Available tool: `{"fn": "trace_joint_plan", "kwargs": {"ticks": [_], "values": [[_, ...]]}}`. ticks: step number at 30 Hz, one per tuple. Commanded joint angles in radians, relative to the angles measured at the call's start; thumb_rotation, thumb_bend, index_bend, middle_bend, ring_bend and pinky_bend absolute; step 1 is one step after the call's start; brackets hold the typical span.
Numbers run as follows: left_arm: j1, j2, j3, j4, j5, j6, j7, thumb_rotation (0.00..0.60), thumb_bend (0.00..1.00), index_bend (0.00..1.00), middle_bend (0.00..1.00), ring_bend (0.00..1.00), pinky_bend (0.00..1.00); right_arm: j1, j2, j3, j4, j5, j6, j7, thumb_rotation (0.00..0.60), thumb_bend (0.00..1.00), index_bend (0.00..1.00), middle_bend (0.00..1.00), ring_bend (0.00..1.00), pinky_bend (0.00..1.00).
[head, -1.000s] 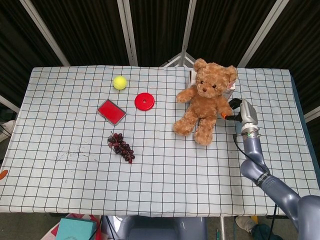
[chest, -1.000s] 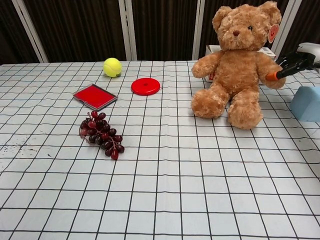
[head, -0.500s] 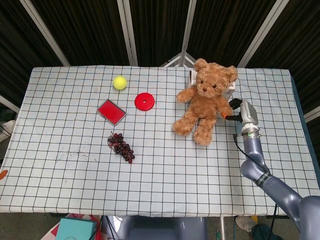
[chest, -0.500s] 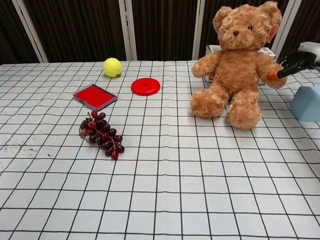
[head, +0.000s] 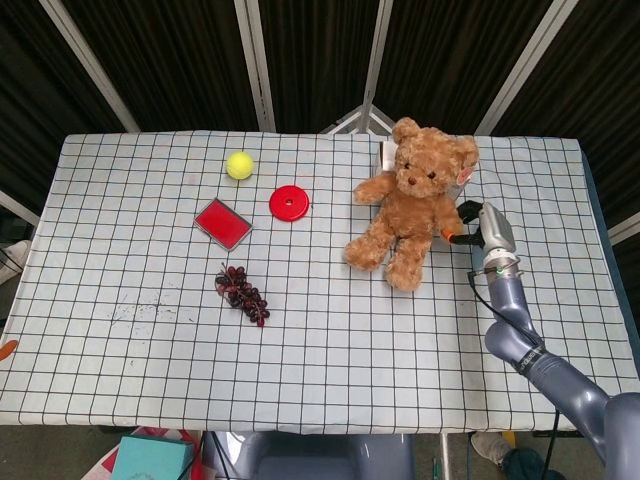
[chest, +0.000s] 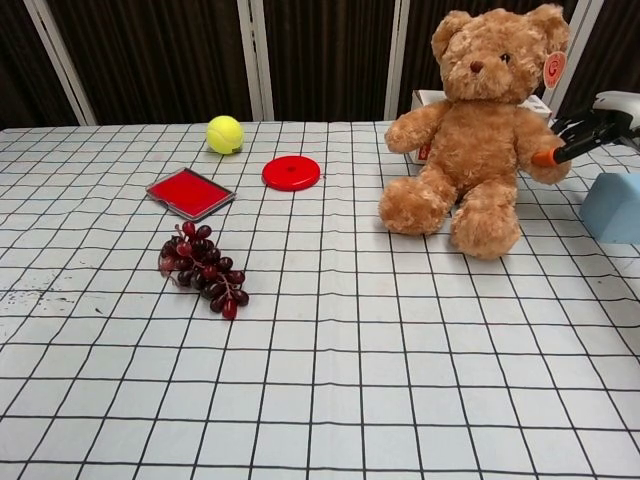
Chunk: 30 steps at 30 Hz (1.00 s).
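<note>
One brown teddy bear (head: 410, 205) seated at the counter's (head: 340, 340) far right, right hand (head: 468, 226) touching its arm, finger spread unclear, one tennis ball (head: 239, 165), one red disc (head: 289, 203), one grape bunch (head: 243, 293).

No legible txt. A round tag (chest: 553, 68) on the teddy bear (chest: 478, 130) is seen; print too small.

Checked table (head: 330, 350); teddy bear (head: 410, 205), grapes (head: 243, 294), ball (head: 239, 165), red disc (head: 288, 203), red tray (head: 222, 222)
</note>
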Motion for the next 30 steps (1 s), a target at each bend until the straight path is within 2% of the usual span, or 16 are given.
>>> {"fn": "trace_joint_plan", "kwargs": {"ticks": [1,3,5,6,9,15,19,24,26,30], "values": [[0.001,0.001,0.000,-0.001,-0.003,0.000,-0.001,0.600,0.20,0.24,0.07,0.02,0.19,-0.003,0.008,-0.006,-0.010,-0.016,-0.015,0.015,0.600,0.28,0.27,0.39,0.29,0.02],[0.002,0.003,-0.001,-0.002,-0.005,0.000,-0.003,0.600,0.20,0.24,0.07,0.02,0.19,-0.006,0.022,-0.020,-0.019,-0.024,-0.049,0.016,0.600,0.23,0.12,0.27,0.19,0.00],[0.002,0.003,-0.001,-0.001,-0.004,0.001,-0.006,0.600,0.20,0.24,0.07,0.02,0.19,-0.008,0.035,-0.026,-0.028,-0.027,-0.065,0.018,0.600,0.18,0.03,0.16,0.10,0.00],[0.002,0.004,-0.001,-0.001,-0.004,0.000,-0.006,0.600,0.20,0.24,0.07,0.02,0.19,-0.010,0.041,-0.026,-0.035,-0.029,-0.065,0.024,0.600,0.16,0.00,0.10,0.05,0.00],[0.002,0.004,-0.001,0.000,-0.003,-0.001,-0.007,0.600,0.20,0.24,0.07,0.02,0.19,-0.017,0.051,-0.019,-0.052,-0.034,-0.050,0.039,0.600,0.14,0.00,0.03,0.00,0.00],[0.001,0.005,-0.001,0.002,-0.003,-0.003,-0.010,0.600,0.20,0.24,0.07,0.02,0.19,-0.062,0.110,-0.004,-0.136,-0.064,0.003,0.084,0.600,0.14,0.00,0.02,0.00,0.00],[0.000,0.006,0.000,0.001,0.000,-0.006,-0.014,0.600,0.20,0.24,0.07,0.02,0.19,-0.132,0.198,-0.014,-0.251,-0.103,0.068,0.097,0.600,0.14,0.00,0.02,0.00,0.00],[0.001,0.009,0.004,-0.001,0.012,-0.007,-0.024,0.600,0.20,0.24,0.07,0.02,0.19,-0.274,0.334,-0.077,-0.450,-0.172,0.219,0.063,0.600,0.14,0.00,0.02,0.00,0.00],[0.001,0.011,0.006,-0.002,0.018,-0.005,-0.028,0.600,0.20,0.24,0.07,0.02,0.19,-0.330,0.379,-0.111,-0.523,-0.204,0.284,0.038,0.600,0.14,0.00,0.04,0.04,0.00],[0.004,0.014,0.010,-0.004,0.031,-0.002,-0.037,0.600,0.20,0.24,0.07,0.02,0.19,-0.470,0.446,-0.182,-0.715,-0.288,0.517,-0.046,0.600,0.14,0.02,0.13,0.13,0.00]]}}
